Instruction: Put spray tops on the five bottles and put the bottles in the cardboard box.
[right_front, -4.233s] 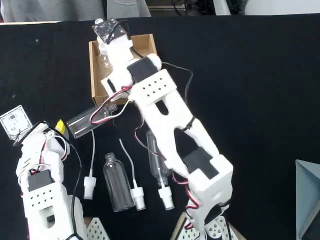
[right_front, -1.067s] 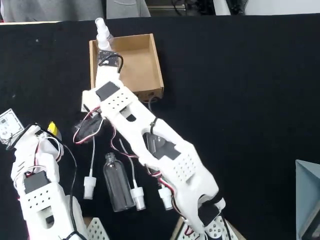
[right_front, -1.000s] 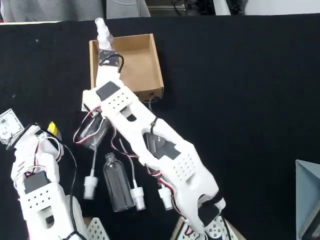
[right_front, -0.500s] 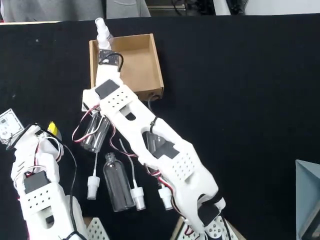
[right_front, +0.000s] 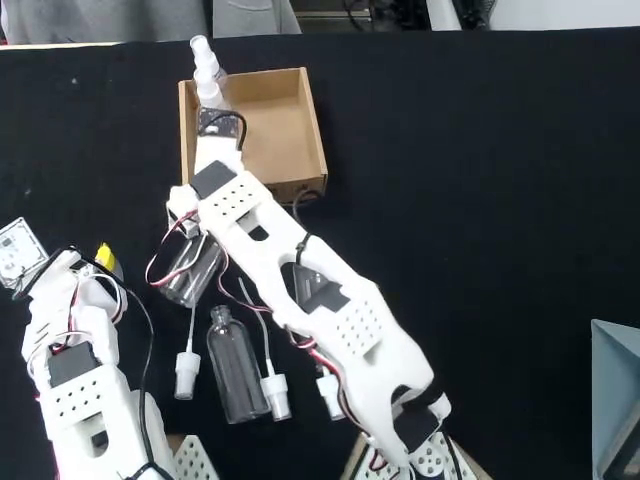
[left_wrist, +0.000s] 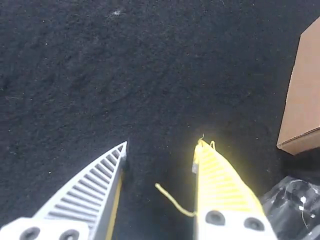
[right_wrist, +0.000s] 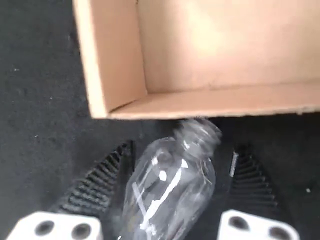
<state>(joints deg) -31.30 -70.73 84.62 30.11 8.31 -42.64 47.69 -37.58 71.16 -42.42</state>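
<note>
Looking down in the high view, the black surface (right_front: 480, 200) lies open to the right of the cardboard box (right_front: 316, 130), while the near-left part is crowded. The right arm (right_front: 300, 290) stretches from the near edge to the box's near-left corner, over a clear bottle (right_front: 188, 272) that lies on its side just outside the box. Nearer the arm bases, a second uncapped bottle (right_front: 235, 370) lies between two loose spray tops (right_front: 185, 375), and a third top (right_front: 328, 393) shows beside the arm. The left arm (right_front: 70, 370) sits at the near-left, well apart from the box. Four seconds earlier the right arm was over the box. It has since drawn back, and a capped bottle (right_front: 207, 70) now stands in the far-left corner, its top rising past the rim. The clear bottle has swung to point its neck toward the box.

From the left wrist, the left tool (left_wrist: 162, 144) is open, its white and yellow fingers spread over bare surface, with a box corner (left_wrist: 305, 100) at the side.

From the right wrist, the right tool (right_wrist: 182, 147) is open, its dark ribbed fingers on either side of the clear bottle (right_wrist: 170, 185), whose neck lies just beside the box's near wall (right_wrist: 110, 65).
</note>
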